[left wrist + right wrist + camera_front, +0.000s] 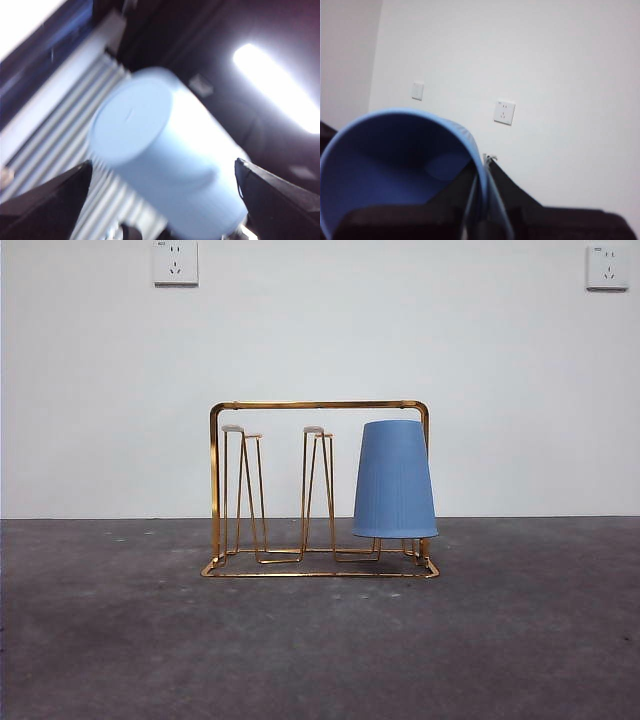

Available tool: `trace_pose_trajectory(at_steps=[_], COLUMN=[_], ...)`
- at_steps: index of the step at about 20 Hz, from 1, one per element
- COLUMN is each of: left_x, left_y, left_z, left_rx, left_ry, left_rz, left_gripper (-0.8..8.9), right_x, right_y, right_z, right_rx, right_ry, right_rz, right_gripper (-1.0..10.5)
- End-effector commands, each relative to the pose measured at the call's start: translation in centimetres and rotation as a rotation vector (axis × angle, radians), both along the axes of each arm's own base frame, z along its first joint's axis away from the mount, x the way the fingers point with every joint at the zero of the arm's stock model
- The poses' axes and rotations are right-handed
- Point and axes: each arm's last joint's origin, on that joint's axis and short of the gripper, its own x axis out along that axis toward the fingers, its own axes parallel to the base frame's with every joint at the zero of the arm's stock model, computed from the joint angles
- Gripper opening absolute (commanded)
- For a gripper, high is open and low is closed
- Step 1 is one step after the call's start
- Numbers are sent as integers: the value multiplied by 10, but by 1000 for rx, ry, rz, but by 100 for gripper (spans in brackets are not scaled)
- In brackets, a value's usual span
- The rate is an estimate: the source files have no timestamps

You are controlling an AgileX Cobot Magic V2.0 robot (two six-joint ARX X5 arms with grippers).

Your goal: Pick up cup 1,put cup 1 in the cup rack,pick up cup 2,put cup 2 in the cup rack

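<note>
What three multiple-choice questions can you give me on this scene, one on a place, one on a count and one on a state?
1. Where on the cup rack does the cup sit?
A. left end
B. middle
C. right end

2. How many cups are on the rack?
A. one
B. two
C. three

3. What is the right hand doing?
A. hanging empty
B. pinching a blue cup's rim
C. gripping the rack

Answers:
1. C: the front view shows the racked cup over the right-end peg of the cup rack.
2. A: the other two pegs in sight stand bare.
3. B: the right hand has one jaw inside the held cup and one outside. The left hand grips a paler cup.
</note>
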Motion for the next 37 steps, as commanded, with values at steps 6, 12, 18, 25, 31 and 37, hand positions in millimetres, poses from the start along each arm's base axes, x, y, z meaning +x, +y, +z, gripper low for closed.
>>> trace_pose_trajectory(at_steps=[6, 12, 18, 25, 31, 37], left_x=[3, 1, 1, 1, 2, 5], left_y=[7, 9, 9, 9, 19, 53], left_z=[4, 5, 6, 6, 11, 25], left_rx=[-71, -95, -106, -92, -97, -15], left_ry=[-3, -17, -23, -33, -51, -101], left_rz=[19, 13, 16, 1, 11, 108], left_gripper=[480, 467, 176, -8, -8, -6], right_x=[19, 31, 32, 33, 27, 0], right_y=[20, 32, 31, 32, 26, 0], right_z=[-6, -10, -14, -19, -23, -27], right_rx=[-53, -78, -99, -130, -140, -151], right_ry=[30, 54, 89, 130, 185, 237], right_rz=[29, 36, 2, 4, 9, 1], right_gripper=[-12, -12, -12, 3, 167, 166])
